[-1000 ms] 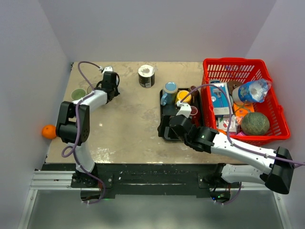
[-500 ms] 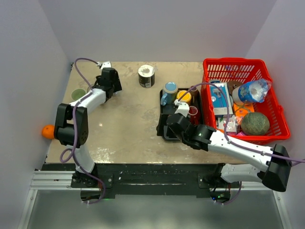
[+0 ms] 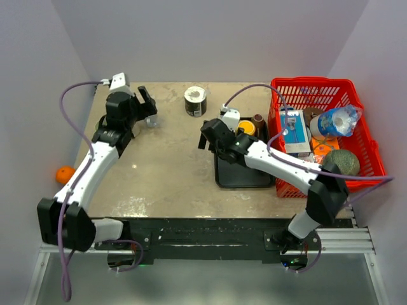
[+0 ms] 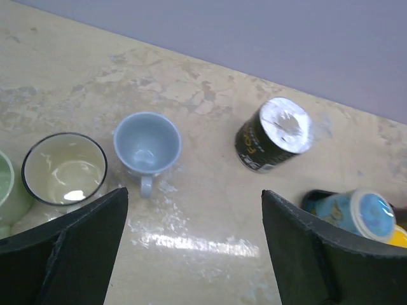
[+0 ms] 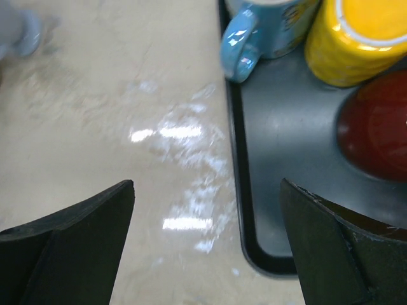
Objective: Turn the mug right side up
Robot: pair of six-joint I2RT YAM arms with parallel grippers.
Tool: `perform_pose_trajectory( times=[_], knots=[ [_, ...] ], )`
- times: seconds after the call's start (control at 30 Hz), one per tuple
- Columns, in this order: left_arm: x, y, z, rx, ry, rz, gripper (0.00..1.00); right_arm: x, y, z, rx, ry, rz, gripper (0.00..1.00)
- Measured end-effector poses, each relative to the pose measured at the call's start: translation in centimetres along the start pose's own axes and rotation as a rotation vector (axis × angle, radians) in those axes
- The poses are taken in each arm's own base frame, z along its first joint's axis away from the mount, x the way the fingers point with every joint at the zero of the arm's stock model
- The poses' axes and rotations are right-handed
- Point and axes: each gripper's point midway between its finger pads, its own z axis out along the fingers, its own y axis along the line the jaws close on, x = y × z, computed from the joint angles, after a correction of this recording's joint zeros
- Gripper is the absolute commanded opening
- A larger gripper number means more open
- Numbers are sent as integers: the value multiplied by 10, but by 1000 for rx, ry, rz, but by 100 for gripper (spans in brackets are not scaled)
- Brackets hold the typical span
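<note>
1. My left claw [image 4: 193, 194] hangs over the table [image 4: 210, 244], left of the dark canister [image 4: 275, 135] and nearer my base than it. The jaws are spread wide with nothing between them.
2. The pale blue mug [image 4: 147, 145] stands on the table left of the canister, apart from it. Its mouth faces up and I can see its bare inside, so its long axis is upright. Its handle points back toward my claw. It lies ahead of me, closer to my left finger than to my right, and touches neither.
3. Farther left of the canister, just beside the mug, sits a cream cup with a dark rim [image 4: 64, 168], mouth up. The edge of a green cup [image 4: 4, 187] shows beyond that.
4. Right of the canister lies the black tray [image 5: 280, 210], with a bright blue mug [image 5: 241, 54] on it. The right claw [image 5: 206, 184] hovers over the tray's left rim, jaws wide and empty.
5. My claw is much the nearer to the pale blue mug, since the right one is on the far side of the canister. I judge the mug to be right side up already. My left claw is already lifted well clear of the mug and its handle.
</note>
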Motion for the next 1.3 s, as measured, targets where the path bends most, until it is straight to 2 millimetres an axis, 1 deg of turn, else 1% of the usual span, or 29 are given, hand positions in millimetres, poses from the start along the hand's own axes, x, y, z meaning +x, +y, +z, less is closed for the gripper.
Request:
perform_pose_trajectory(
  times=[0.03,0.1,0.17,0.23,0.37,0.5,0.63,0.77,0.87,1.03,1.13,1.27,1.3],
  knots=[
    [-1,-2,-12,24,-5,-12,90,-2,-2,9,26,-3,7,99],
    [4,-2,-33,59,1,-20,90,-8,-12,32,110,-19,26,99],
    [19,2,-58,90,29,-18,91,-8,-18,55,187,-27,49,99],
    [35,6,-78,113,63,-10,91,-3,-18,72,228,-20,58,99],
    [65,11,-107,175,115,11,91,7,-16,103,290,-5,65,99],
    [92,17,-129,231,130,20,91,8,-12,122,326,-2,100,99],
    [109,17,-136,274,148,19,91,2,-15,130,365,-23,151,99],
    [118,14,-136,301,172,20,91,-4,-25,134,407,-42,190,94],
    [117,12,-136,314,168,32,91,-7,-34,140,433,-44,209,85],
    [115,11,-135,323,160,40,91,-5,-46,147,465,-34,207,74],
    [116,11,-134,322,162,41,91,-7,-49,148,468,-35,208,65],
    [116,11,-134,321,163,41,91,-7,-48,149,464,-32,205,59],
    [116,11,-134,321,164,41,91,-8,-48,149,463,-33,205,56]
  ],
)
